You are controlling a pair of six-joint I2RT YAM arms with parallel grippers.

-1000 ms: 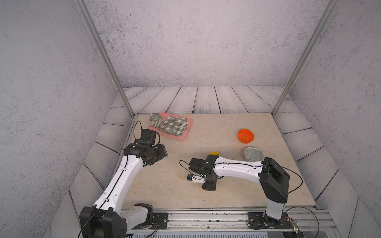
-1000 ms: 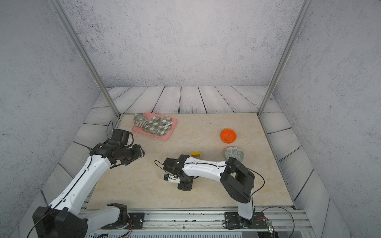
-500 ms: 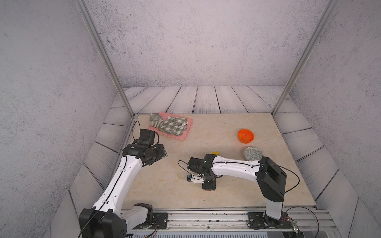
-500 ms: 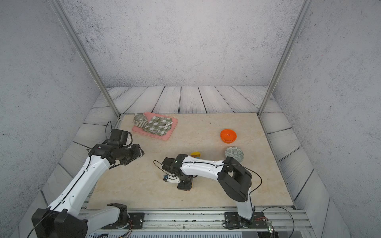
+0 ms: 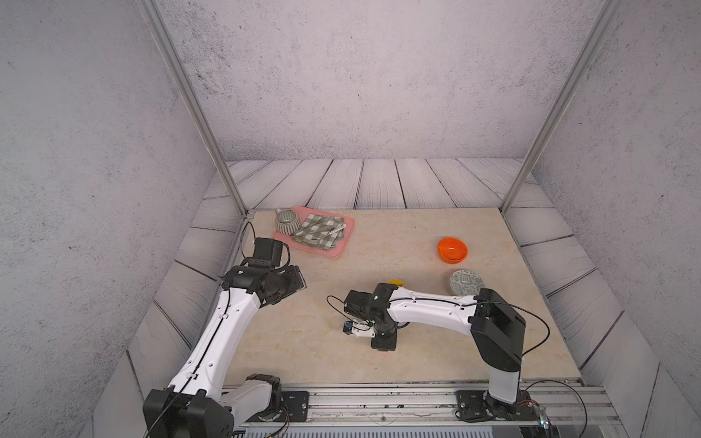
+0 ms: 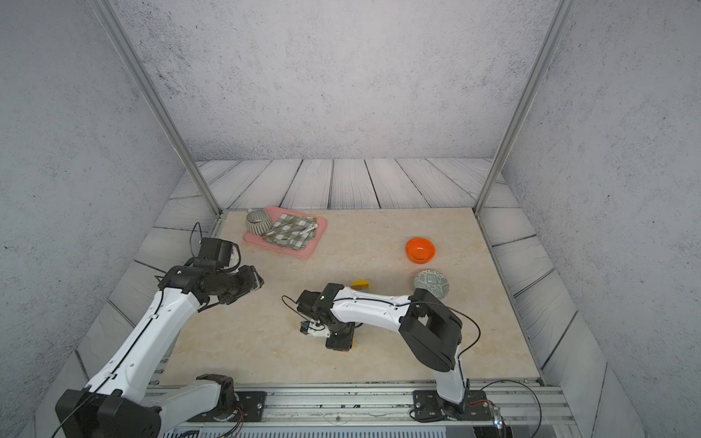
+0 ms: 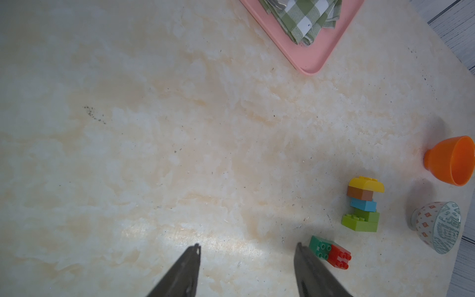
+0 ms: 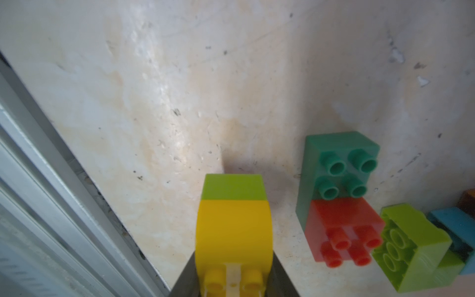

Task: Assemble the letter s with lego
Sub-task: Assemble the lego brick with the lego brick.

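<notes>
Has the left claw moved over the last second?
No. In a top view the left claw hangs at the same spot as before, just short of the pink tray's near edge, with its jaws equally open.

Pink tray (image 5: 342,247) at the back of the beige worktop (image 5: 394,235), green checked cloth (image 5: 318,235) and striped cup (image 5: 287,222) on it, orange bowl (image 5: 452,250) well apart, patterned bowl (image 5: 466,282) near that
</notes>
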